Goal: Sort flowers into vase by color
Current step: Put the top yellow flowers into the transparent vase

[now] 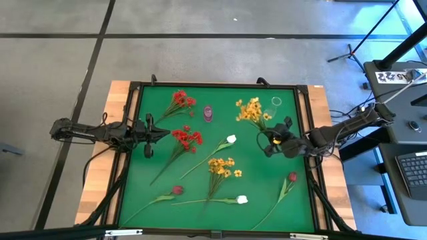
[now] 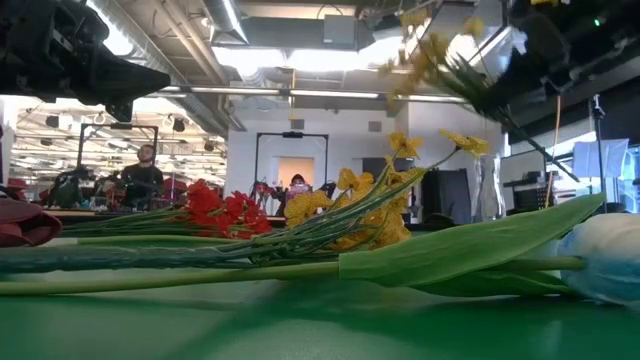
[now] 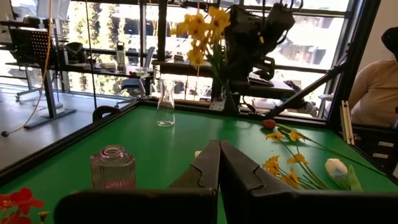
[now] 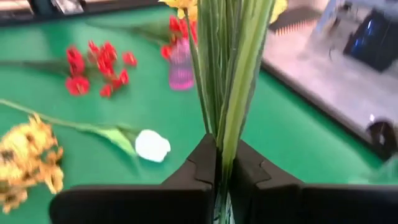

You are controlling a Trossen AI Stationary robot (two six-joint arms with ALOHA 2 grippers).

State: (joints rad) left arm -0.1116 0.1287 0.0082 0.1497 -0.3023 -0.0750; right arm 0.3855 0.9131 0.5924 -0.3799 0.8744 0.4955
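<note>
My right gripper (image 1: 267,141) is shut on a yellow-orange spray (image 1: 250,110), held above the mat near the clear vase (image 1: 275,103). The left wrist view shows the spray (image 3: 202,25) raised, blooms up. A pink vase (image 1: 208,113) stands at the far middle. Lying flat on the green mat are two red sprays (image 1: 180,101) (image 1: 187,138), another yellow spray (image 1: 220,167), two white buds (image 1: 231,139) (image 1: 241,199) and two maroon buds (image 1: 177,190) (image 1: 292,177). My left gripper (image 1: 148,135) waits shut at the left edge, holding nothing. My right gripper pinches the spray's bundle of green stems (image 4: 224,118) between its two fingers, which lie across the stems. The spray is lifted clear of the mat and stands nearly upright, its yellow blooms (image 3: 205,28) above the fingers. The stems' lower end sticks out below the fingers.
A raised black frame (image 1: 220,85) rims the green mat. The clear vase (image 3: 165,102) and the pink vase (image 3: 112,167) both stand upright and apart on the far half. A person sits beyond the table (image 3: 373,87). Bare mat lies between the two vases.
</note>
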